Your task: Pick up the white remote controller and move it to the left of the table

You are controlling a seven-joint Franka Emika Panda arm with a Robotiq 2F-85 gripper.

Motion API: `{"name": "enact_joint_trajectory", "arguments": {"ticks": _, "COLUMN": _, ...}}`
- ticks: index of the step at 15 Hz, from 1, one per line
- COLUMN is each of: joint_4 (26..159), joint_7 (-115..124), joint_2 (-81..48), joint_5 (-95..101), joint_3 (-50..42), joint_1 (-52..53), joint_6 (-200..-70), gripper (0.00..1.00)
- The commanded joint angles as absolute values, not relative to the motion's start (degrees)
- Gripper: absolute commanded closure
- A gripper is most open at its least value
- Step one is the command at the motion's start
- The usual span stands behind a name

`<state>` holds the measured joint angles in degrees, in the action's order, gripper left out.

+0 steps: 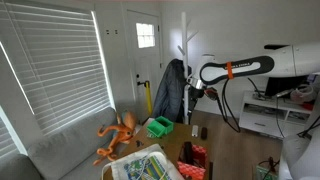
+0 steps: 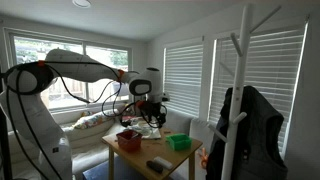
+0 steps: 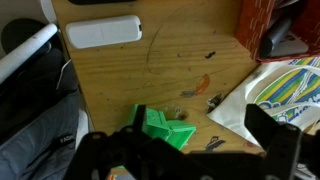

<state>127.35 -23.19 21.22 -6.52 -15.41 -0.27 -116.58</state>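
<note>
The white remote controller (image 3: 103,33) lies flat on the brown wooden table (image 3: 180,70), at the upper left of the wrist view. I can make it out in both exterior views. My gripper (image 3: 185,150) hangs well above the table (image 1: 205,140) (image 2: 135,152) and is open and empty, its dark fingers spread wide at the bottom of the wrist view. It shows in both exterior views (image 1: 196,92) (image 2: 152,100). The remote is far from the fingers, toward the top of the wrist view.
A green basket (image 3: 160,125) (image 1: 159,126) (image 2: 180,143) sits below the gripper. A colourful printed cloth (image 3: 285,85), a red basket (image 3: 270,25) (image 2: 128,138) and a black remote (image 2: 160,163) are on the table. A grey sofa (image 1: 70,150) holds an orange toy (image 1: 118,135). A coat rack with a dark jacket (image 1: 170,90) stands nearby.
</note>
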Motion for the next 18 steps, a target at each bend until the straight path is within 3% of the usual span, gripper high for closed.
{"name": "enact_joint_trajectory", "arguments": {"ticks": 1, "joint_4": 127.2, "joint_7": -23.6, "joint_2": 21.1, "joint_5": -7.0, "joint_3": -14.3, "joint_1": -1.6, "joint_6": -116.4, "gripper": 0.0}}
{"name": "enact_joint_trajectory", "arguments": {"ticks": 8, "joint_4": 126.1, "joint_7": -5.9, "joint_2": 19.6, "joint_5": -2.1, "joint_3": -10.8, "joint_1": -6.2, "joint_6": -115.3, "gripper": 0.0}}
{"name": "enact_joint_trajectory", "arguments": {"ticks": 18, "joint_4": 134.3, "joint_7": 21.7, "joint_2": 16.0, "joint_5": 2.9, "joint_3": -8.3, "joint_1": -12.4, "joint_6": -116.2, "gripper": 0.0}}
